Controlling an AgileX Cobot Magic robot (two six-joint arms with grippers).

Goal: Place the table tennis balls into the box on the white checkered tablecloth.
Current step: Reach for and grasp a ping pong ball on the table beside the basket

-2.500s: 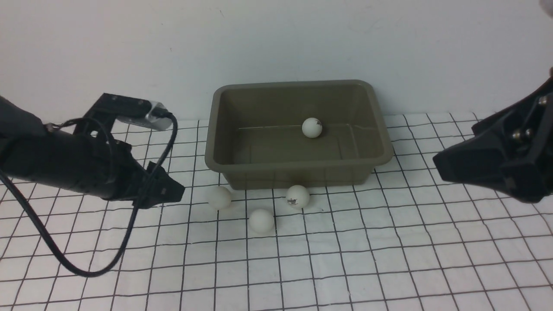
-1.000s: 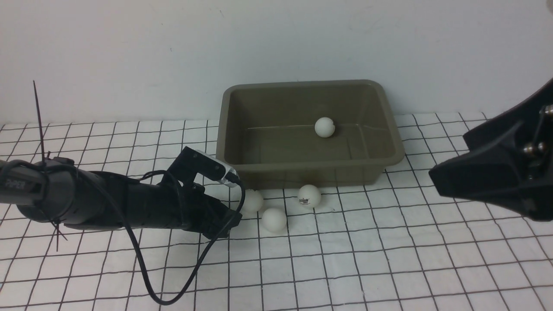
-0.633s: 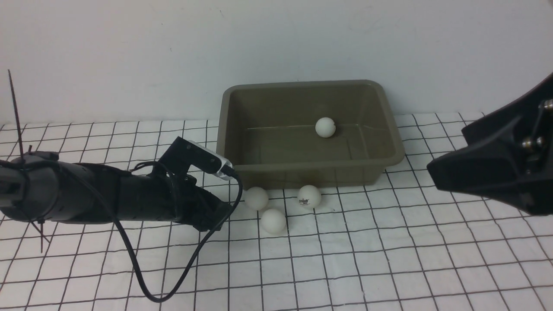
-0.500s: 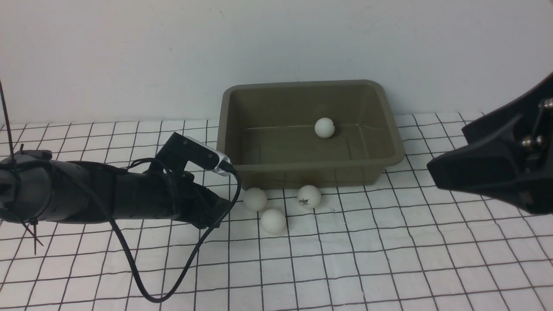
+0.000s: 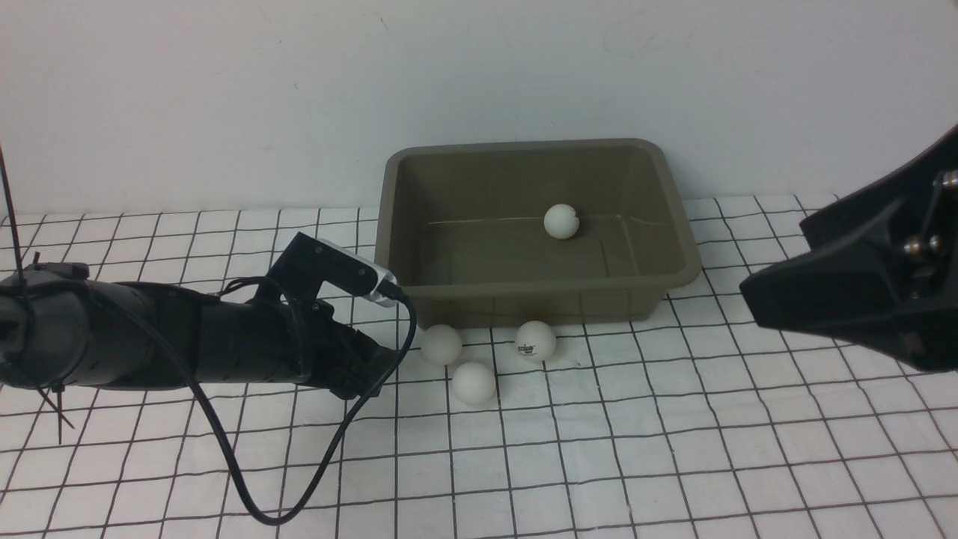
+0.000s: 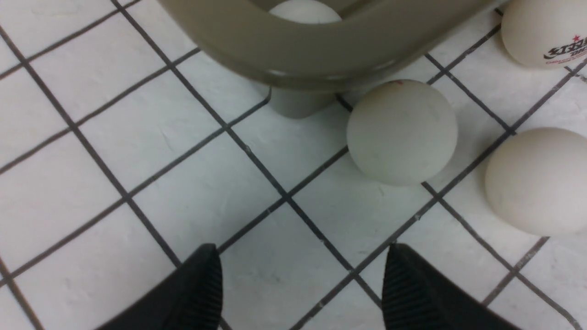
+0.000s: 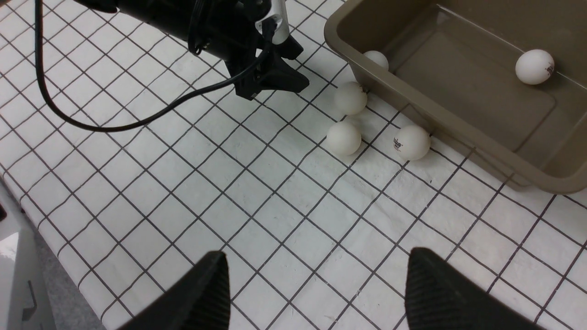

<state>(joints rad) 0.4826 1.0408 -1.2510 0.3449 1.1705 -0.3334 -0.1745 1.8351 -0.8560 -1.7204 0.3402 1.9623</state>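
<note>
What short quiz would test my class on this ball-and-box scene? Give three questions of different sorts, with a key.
1. Multiple choice: how many table tennis balls lie on the white checkered tablecloth, outside the box? A two, B three, C five.
2. True or false: the left gripper is shut on a ball.
3. Short answer: how many balls are inside the box?
Key: 1 B. 2 False: it is open and empty. 3 Two, as the right wrist view shows.
</note>
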